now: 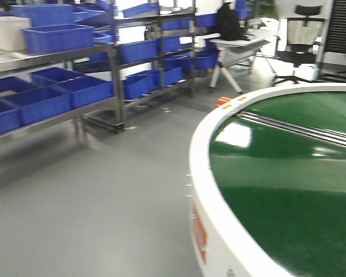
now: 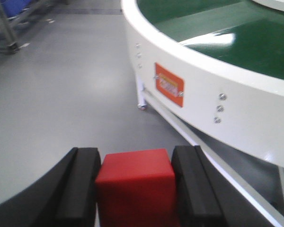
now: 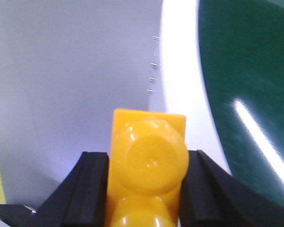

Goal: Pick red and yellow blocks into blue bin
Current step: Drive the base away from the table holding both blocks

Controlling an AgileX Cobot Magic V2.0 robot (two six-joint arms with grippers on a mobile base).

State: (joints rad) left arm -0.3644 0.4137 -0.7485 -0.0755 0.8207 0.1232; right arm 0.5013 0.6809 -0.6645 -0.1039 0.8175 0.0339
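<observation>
In the left wrist view a matte red cube (image 2: 135, 187) sits between the black fingers (image 2: 80, 184) of my left gripper (image 2: 136, 189), which is shut on it, held above grey floor beside the conveyor. In the right wrist view my right gripper (image 3: 144, 189) is shut on a yellow studded brick (image 3: 149, 165), its round studs facing the camera, over the floor next to the conveyor's white rim. The blue bin of the task is out of view. Neither gripper shows in the exterior front-facing view.
A large round conveyor with a white rim (image 1: 205, 173) and green belt (image 1: 288, 190) fills the right. Steel shelving (image 1: 112, 86) with several small blue crates (image 1: 57, 37) stands at the left back. Grey floor (image 1: 92, 196) lies between. A desk (image 1: 242, 43) and office chair (image 1: 305, 34) stand behind.
</observation>
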